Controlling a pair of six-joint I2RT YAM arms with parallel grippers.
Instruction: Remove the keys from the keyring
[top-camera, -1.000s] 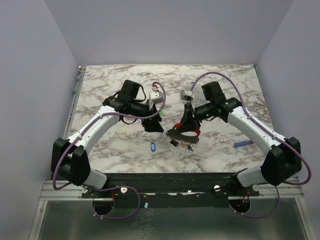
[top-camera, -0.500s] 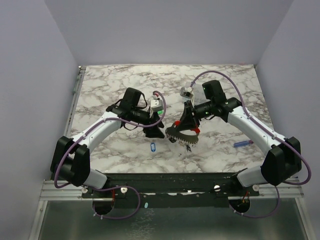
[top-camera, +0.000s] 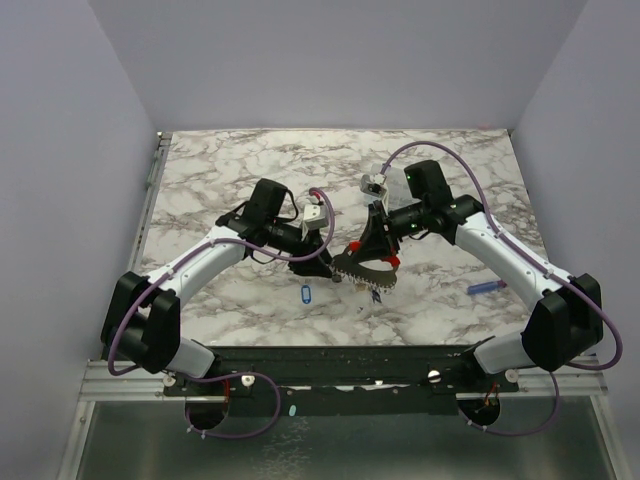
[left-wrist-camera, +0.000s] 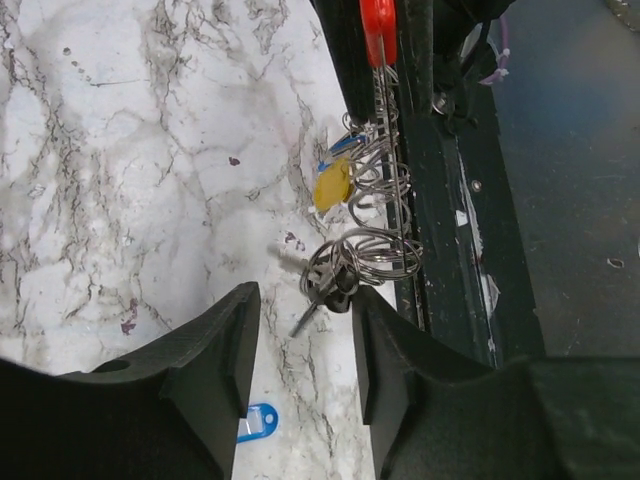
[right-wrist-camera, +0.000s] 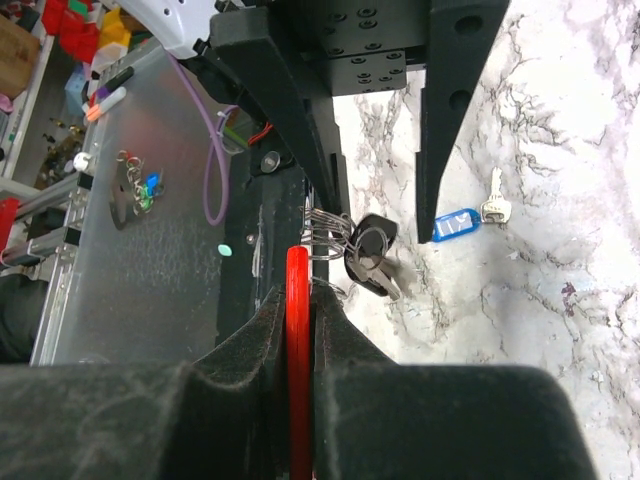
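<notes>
left gripper (left-wrist-camera: 305, 300): part-open, empty, near keys (left-wrist-camera: 325, 280) | right gripper (right-wrist-camera: 298, 302): clamped on red tab (right-wrist-camera: 297, 268), apparently

arms (top-camera: 210, 250) 2 | blue-tagged key (top-camera: 306, 294) 1 | blue stick (top-camera: 485, 287) 1

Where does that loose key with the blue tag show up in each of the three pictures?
Top view: the blue-tagged key lies on the marble below the middle, just left of centre.
Left wrist view: the blue-tagged key is at the bottom edge, left of centre; only its tag peeks out.
Right wrist view: the blue-tagged key lies right of centre.
Shared landmark: the red piece, top centre in the left wrist view, bottom centre in the right wrist view.
</notes>
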